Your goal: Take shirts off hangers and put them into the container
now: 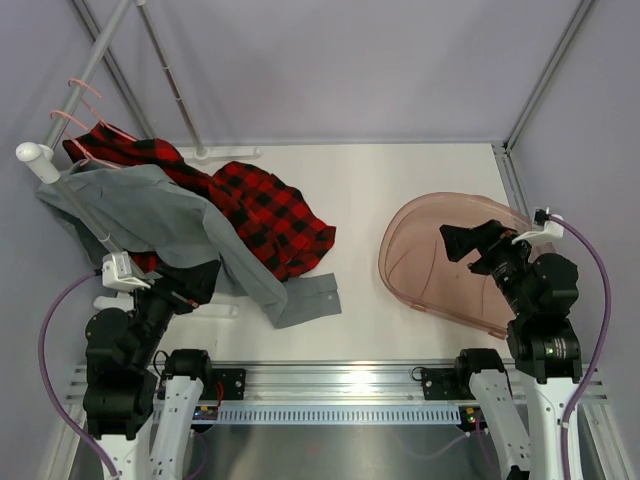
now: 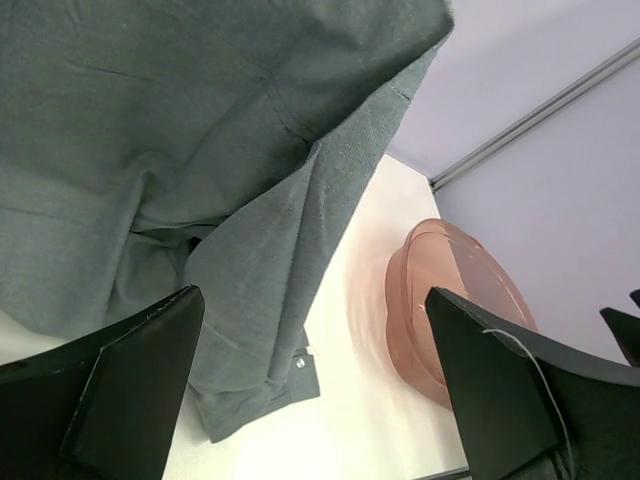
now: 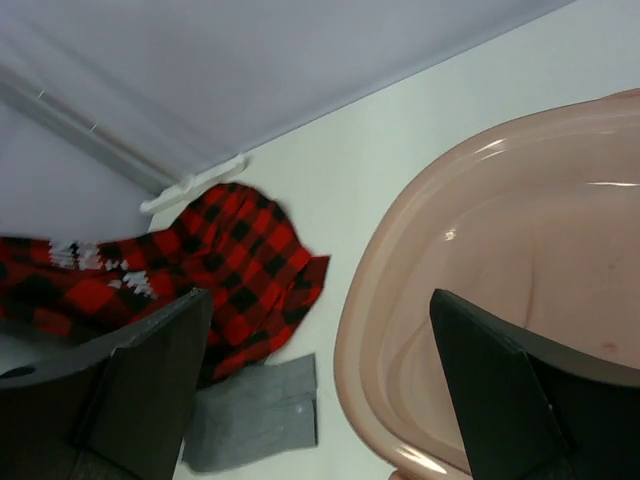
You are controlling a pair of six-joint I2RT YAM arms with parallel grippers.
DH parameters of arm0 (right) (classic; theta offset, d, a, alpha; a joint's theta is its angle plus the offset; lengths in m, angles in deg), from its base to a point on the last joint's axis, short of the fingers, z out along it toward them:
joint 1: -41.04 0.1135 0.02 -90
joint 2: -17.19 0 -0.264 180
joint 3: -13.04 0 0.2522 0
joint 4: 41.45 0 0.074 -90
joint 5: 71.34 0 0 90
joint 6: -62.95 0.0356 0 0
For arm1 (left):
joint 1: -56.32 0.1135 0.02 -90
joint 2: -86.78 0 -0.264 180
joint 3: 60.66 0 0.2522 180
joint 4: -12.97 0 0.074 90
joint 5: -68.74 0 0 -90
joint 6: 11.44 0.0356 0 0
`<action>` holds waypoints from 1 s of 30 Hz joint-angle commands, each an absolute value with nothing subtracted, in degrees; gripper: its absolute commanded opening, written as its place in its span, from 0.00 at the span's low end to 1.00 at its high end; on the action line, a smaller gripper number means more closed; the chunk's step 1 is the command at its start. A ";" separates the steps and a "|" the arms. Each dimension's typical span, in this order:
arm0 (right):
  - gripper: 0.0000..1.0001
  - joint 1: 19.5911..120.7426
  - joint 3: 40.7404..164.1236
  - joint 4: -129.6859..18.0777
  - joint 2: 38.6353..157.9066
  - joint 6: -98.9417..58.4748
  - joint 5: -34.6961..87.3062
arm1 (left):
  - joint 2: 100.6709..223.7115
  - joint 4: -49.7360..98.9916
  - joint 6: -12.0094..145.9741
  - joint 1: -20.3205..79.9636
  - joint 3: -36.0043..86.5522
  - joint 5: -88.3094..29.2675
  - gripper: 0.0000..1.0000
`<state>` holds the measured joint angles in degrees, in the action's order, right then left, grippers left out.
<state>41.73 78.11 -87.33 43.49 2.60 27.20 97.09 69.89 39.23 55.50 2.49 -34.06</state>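
At the upper left of the top view, thin pink wire hangers (image 1: 82, 97) hook over a slanting grey metal rail pole (image 1: 100, 45) that ends in a white cap. The red-and-black buffalo plaid flannel shirt (image 1: 262, 212) hangs from that corner, on one of the hangers, and spills rightward and down onto the white table top (image 1: 400, 170), its loose end bunched left of the frame's centre. Over and in front of it drapes the plain grey fabric shirt (image 1: 150, 215), filling the left middle of the view. One sleeve trails to the lower centre, where its buttoned cuff (image 1: 315, 296) lies flat on the table. The left gripper (image 1: 195, 283) sits at the lower left, just below the grey shirt's hem. In its wrist view the two black fingers (image 2: 120, 390) stand wide apart at the bottom corners, with grey cloth filling the frame above them and nothing caught between. Right of centre, well apart from both shirts, the round translucent pinkish-brown plastic tub (image 1: 405, 265) rests on the table. Neither shirt is in it. The right gripper (image 1: 478, 242) hangs over the tub's right part. Its wrist view shows its black fingers (image 3: 150, 380) spread equally wide and holding nothing, the tub's rim curving between them and the plaid shirt at the left.
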 commanded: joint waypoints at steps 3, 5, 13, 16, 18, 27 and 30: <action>0.99 41.48 77.16 -72.81 45.31 1.34 52.87 | 97.60 66.39 33.31 55.35 1.19 -40.57 0.99; 1.00 41.48 77.51 -66.83 47.77 3.26 60.28 | 97.51 65.84 33.30 55.35 -0.04 -41.64 0.99; 0.99 66.45 94.18 -65.55 72.95 -1.80 54.92 | 102.42 78.14 40.33 55.35 5.22 -32.60 0.99; 0.99 72.32 104.30 -67.51 82.45 -4.55 52.24 | 102.69 79.90 40.68 55.35 5.84 -30.84 0.99; 0.98 75.57 110.10 -68.21 85.99 -5.94 51.10 | 102.26 82.35 40.86 55.35 6.62 -27.26 0.99; 0.85 88.31 131.11 -76.12 103.91 -16.49 48.11 | 103.31 88.53 41.03 55.35 5.14 -17.30 0.99; 0.84 90.25 136.30 -76.21 107.53 -19.04 47.93 | 102.87 86.68 40.60 55.35 3.82 -19.93 0.99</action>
